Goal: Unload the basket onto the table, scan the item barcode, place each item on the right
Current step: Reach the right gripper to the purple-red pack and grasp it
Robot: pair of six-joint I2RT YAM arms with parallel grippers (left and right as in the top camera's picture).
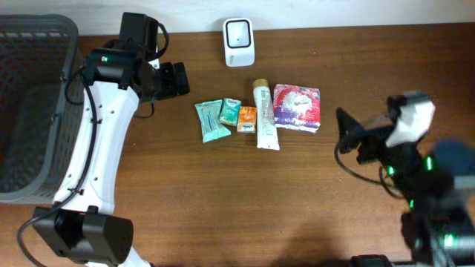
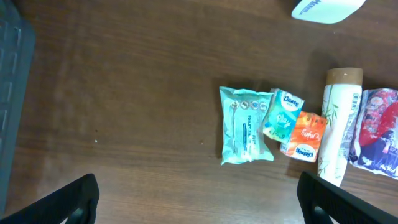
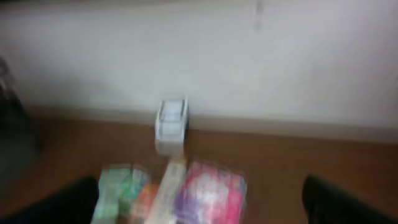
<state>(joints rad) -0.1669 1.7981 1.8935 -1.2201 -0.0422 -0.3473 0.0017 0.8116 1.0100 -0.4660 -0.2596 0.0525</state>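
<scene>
Scan not begun: both arms hang above the table with nothing in the fingers.

The left gripper (image 2: 198,200) and the right gripper (image 3: 202,200) both stand wide open and empty, so choosing an item, lifting it and showing its barcode are all left to do. The white box-shaped barcode scanner (image 1: 239,42) stands at the far edge of the brown wooden table (image 1: 223,208). Just near of it the items lie flat in a row, from left to right: a teal soft wipes packet (image 2: 245,124), a small green tissue pack (image 2: 281,115), a small orange packet (image 2: 303,134), a cream plastic tube with tan cap (image 2: 337,124) and a pink-purple flowered packet (image 1: 297,107). Neighbours touch or overlap. No barcode is readable. A grey plastic basket (image 1: 30,44) stands at the far left.
</scene>
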